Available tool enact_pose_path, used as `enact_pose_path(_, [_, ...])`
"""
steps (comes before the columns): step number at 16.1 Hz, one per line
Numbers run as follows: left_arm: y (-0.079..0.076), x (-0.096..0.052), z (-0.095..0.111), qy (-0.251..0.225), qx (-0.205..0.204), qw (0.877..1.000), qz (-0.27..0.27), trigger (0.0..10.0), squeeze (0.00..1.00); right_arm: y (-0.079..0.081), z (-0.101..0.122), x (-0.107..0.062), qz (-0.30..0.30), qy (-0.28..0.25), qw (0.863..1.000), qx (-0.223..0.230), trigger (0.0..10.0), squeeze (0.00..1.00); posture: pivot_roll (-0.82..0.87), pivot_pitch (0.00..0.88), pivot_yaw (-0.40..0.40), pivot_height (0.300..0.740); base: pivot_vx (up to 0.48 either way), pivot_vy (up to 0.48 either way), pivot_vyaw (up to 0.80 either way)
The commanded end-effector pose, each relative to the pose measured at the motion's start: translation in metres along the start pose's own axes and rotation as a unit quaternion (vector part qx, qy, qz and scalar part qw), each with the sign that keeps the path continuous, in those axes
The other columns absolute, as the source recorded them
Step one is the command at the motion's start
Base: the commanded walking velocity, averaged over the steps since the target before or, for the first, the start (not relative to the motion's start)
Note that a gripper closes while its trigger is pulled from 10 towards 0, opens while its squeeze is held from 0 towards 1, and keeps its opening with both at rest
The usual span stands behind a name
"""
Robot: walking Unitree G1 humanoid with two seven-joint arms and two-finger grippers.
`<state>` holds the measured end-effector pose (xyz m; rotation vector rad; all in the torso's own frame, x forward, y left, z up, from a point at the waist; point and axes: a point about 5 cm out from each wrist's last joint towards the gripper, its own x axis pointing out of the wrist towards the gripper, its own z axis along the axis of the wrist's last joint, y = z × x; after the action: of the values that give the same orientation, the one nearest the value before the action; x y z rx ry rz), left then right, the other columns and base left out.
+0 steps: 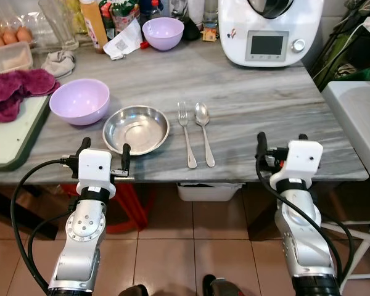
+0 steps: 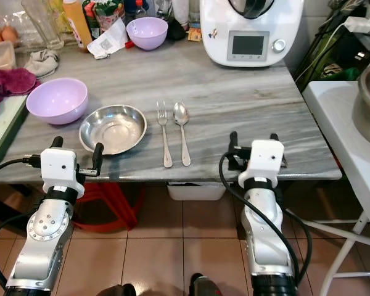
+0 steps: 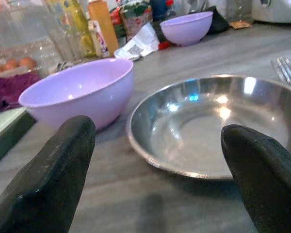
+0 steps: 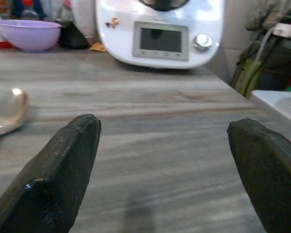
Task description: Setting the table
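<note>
Hovering at the near edge of the grey tabletop (image 1: 246, 92), our left gripper (image 1: 103, 154) and right gripper (image 1: 281, 145) both hold their fingers spread wide and empty. The steel bowl (image 1: 136, 129) lies at two o'clock of our left gripper, the lilac bowl (image 1: 80, 100) at its ten, fork (image 1: 185, 132) and spoon (image 1: 203, 129) side by side between our grippers. Bare tabletop runs from our right gripper to the white kitchen machine (image 1: 271, 29) at the far edge.

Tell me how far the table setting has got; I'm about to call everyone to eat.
Laid: a steel bowl with a fork and spoon side by side to its right. In hand: nothing; the left claw and right claw hover open at the table's near edge. The nearer purple bowl is set down to the steel bowl's left.
</note>
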<state>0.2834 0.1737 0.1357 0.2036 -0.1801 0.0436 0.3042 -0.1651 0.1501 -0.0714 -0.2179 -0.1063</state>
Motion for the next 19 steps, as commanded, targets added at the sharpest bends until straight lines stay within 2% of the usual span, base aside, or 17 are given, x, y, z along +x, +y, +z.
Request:
enact_pose_path(1, [0.004, 0.0, 0.0, 0.004, 0.006, 1.0, 0.003, 10.0, 0.0, 0.004, 0.004, 0.0, 0.01, -0.01, 1.0, 0.0, 10.0, 0.0, -0.07, 0.19, 0.024, 0.74, -0.277, 0.0, 0.0])
enact_pose_path(10, [-0.001, 0.003, 0.001, 0.004, 0.004, 1.0, -0.003, 10.0, 0.0, 0.017, 0.011, 0.006, 0.049, -0.022, 0.999, -0.002, 10.0, 0.0, -0.08, 0.203, 0.011, 0.74, -0.324, 0.0, 0.0])
enact_pose_path(16, [-0.006, 0.004, 0.0, 0.003, 0.005, 1.0, -0.011, 10.0, 0.0, 0.013, 0.011, 0.01, 0.051, -0.023, 0.998, -0.009, 10.0, 0.0, -0.09, 0.191, 0.006, 0.74, -0.333, 0.0, 0.0])
enact_pose_path(19, [-0.004, 0.007, 0.002, -0.005, 0.007, 1.0, -0.009, 10.0, 0.0, 0.02, 0.012, 0.012, 0.063, -0.03, 0.997, -0.015, 10.0, 0.0, -0.09, 0.181, 0.005, 0.74, -0.281, 0.0, 0.0])
